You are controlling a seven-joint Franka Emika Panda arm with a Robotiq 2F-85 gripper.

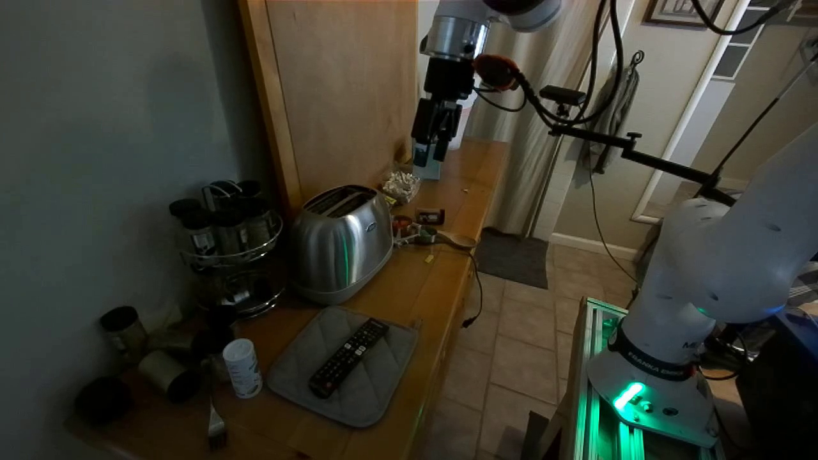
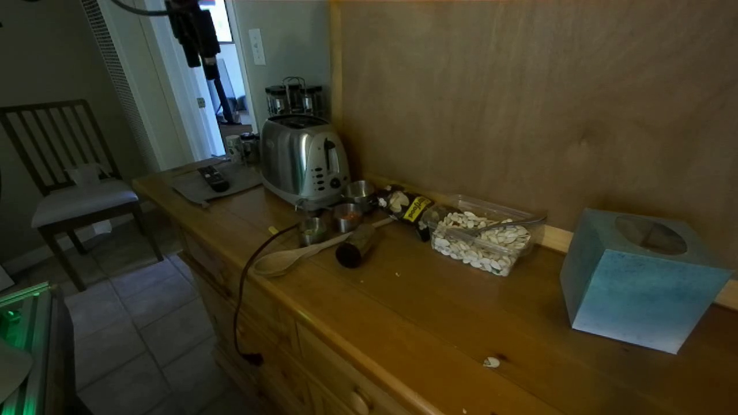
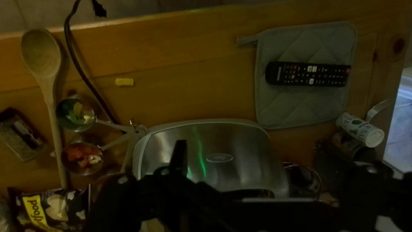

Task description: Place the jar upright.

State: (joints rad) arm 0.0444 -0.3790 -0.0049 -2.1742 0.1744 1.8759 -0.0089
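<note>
A small spice jar with a black lid lies on its side on the wooden dresser top, beside the wooden spoon. It shows in both exterior views point(image 1: 430, 216) point(image 2: 356, 245) and at the left of the wrist view point(image 3: 22, 138). More dark-lidded jars point(image 1: 167, 375) lie or stand near the wall at the dresser's other end. My gripper point(image 1: 431, 153) is high above the dresser, apart from the jar; it also shows at the top of an exterior view point(image 2: 202, 64). In the wrist view its fingers point(image 3: 251, 149) are spread apart over the toaster, with nothing seen between them.
A steel toaster point(image 2: 302, 158), measuring cups point(image 2: 347, 216), the wooden spoon point(image 2: 282, 259), a black snack bag point(image 2: 412, 204), a seed tub point(image 2: 478, 239) and a blue tissue box point(image 2: 640, 294) stand along the wooden panel. A remote point(image 3: 308, 74) lies on a grey potholder point(image 3: 289, 111). A spice rack point(image 1: 230, 236) stands behind.
</note>
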